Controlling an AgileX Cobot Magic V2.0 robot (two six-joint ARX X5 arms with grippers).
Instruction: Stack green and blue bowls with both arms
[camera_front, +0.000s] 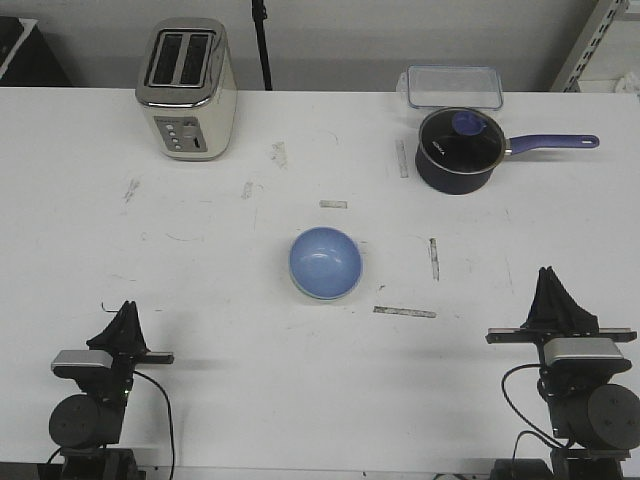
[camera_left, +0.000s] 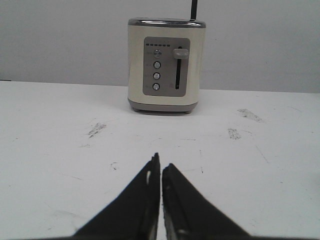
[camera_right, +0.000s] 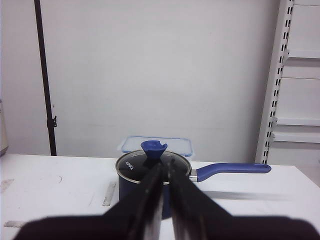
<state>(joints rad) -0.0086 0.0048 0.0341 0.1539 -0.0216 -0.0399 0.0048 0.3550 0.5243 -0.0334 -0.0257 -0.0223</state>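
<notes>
The right gripper (camera_right: 165, 167) is seen with its black fingers (camera_right: 150, 195) pressed nearly together, nothing held between them. Beyond the tips, at 12 o'clock, a dark saucepan (camera_right: 131, 187) is set on the white table (camera_right: 55, 185), its handle (camera_right: 232, 170) pointed toward 3 o'clock. A clear container (camera_right: 132, 144) is placed just behind it.
</notes>
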